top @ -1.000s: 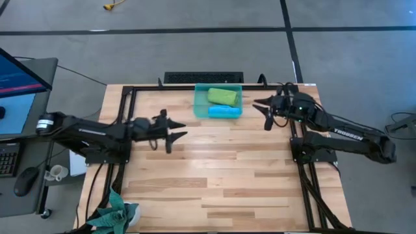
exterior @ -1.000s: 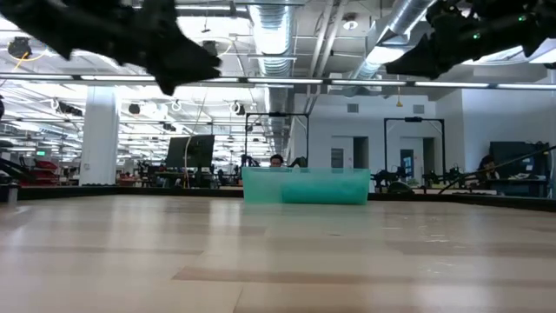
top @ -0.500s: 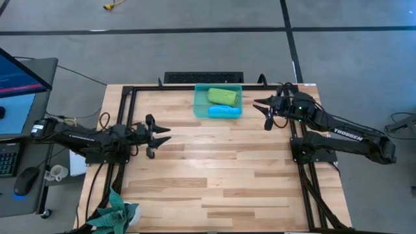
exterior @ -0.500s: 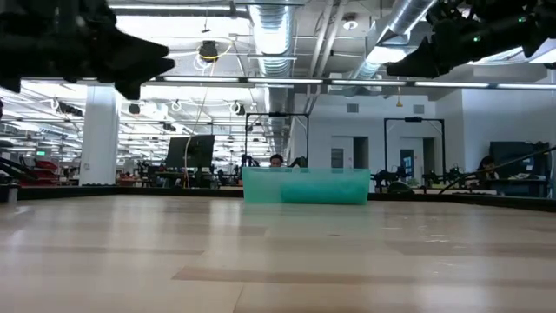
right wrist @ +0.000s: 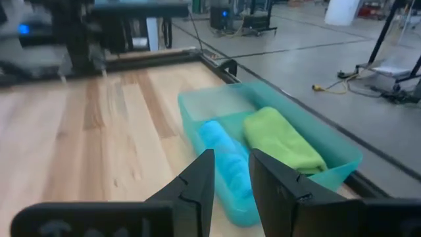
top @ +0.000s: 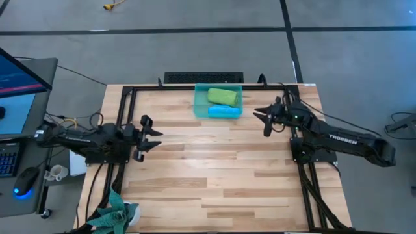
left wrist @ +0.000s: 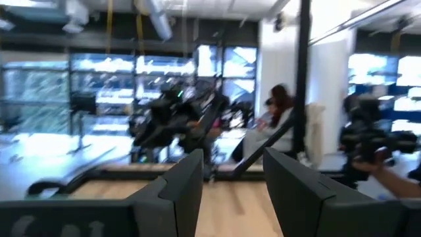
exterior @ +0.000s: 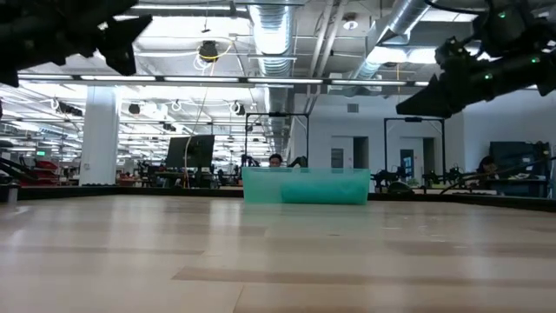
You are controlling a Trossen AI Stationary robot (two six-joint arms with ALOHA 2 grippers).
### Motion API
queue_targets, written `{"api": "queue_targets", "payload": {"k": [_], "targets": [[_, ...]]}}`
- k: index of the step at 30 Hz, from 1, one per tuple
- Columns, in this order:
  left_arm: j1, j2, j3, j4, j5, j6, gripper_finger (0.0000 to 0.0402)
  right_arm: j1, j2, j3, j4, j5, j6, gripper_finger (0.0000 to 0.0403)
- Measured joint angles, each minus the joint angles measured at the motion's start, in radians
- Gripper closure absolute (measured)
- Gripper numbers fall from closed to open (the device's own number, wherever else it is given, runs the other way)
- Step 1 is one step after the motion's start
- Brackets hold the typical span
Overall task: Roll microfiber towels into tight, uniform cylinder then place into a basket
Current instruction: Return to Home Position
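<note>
Top-down frame: teal basket [top: 197,103] at top centre of the wooden desk [top: 214,175], against the far edge. Two rolled microfiber towels are inside, side by side and touching: lime green towel [top: 221,96] in the upper half, sky blue towel [top: 223,112] in the lower half, along the near wall. Both lie lengthwise across the basket.

Left end effector [top: 157,138] is at mid-left of the frame, above the desk's left edge, well apart from the basket. Its fingers are spread and hold nothing.

Right end effector [top: 260,121] is at right of centre, near the basket's lower-right corner but not touching it. Its fingers are apart and empty, pointing towards the basket. The right wrist view shows both rolls past them.

Monitor [top: 19,75] and mouse [top: 26,182] are at the far left, off the desk. Plant [top: 114,211] is at lower left.
</note>
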Motion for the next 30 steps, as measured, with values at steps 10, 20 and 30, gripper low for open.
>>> {"api": "queue_targets", "payload": {"k": [10,20,30], "targets": [[0.000,-0.335,0.023,-0.411,0.028,-0.001,0.0252,0.011,-0.235,-0.043,-0.063,-0.002,0.083,0.0285],[0.000,-0.361,0.000,-0.515,-0.047,0.089,0.0252,0.009,-0.392,-0.046,-0.255,-0.001,0.090,0.0285],[0.000,-0.357,-0.001,-0.593,-0.093,0.030,0.0252,0.040,-0.398,-0.199,-0.092,0.029,0.197,0.0285]]}}
